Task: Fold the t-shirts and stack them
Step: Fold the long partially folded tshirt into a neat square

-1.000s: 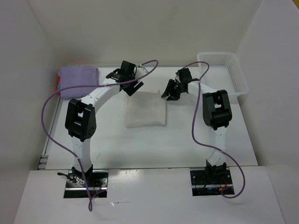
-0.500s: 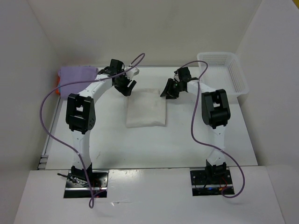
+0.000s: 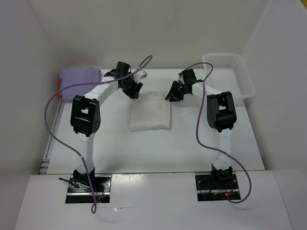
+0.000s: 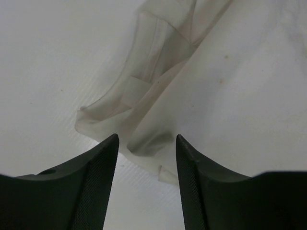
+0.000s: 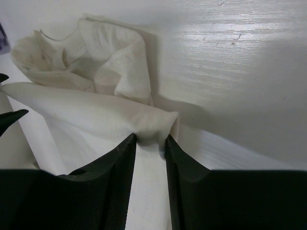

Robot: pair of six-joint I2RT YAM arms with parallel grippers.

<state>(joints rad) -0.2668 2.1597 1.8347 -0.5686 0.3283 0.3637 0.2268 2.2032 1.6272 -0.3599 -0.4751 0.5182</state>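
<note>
Where white walls meet, the table bears an off-white t-shirt.

Bright, even light; soft shadows; glare streak on table.

table | off-white t-shirt centre | shirt stack far-left | basket far-right

A folded t-shirt lies central, stacked t-shirts far left, basket far right.
</note>
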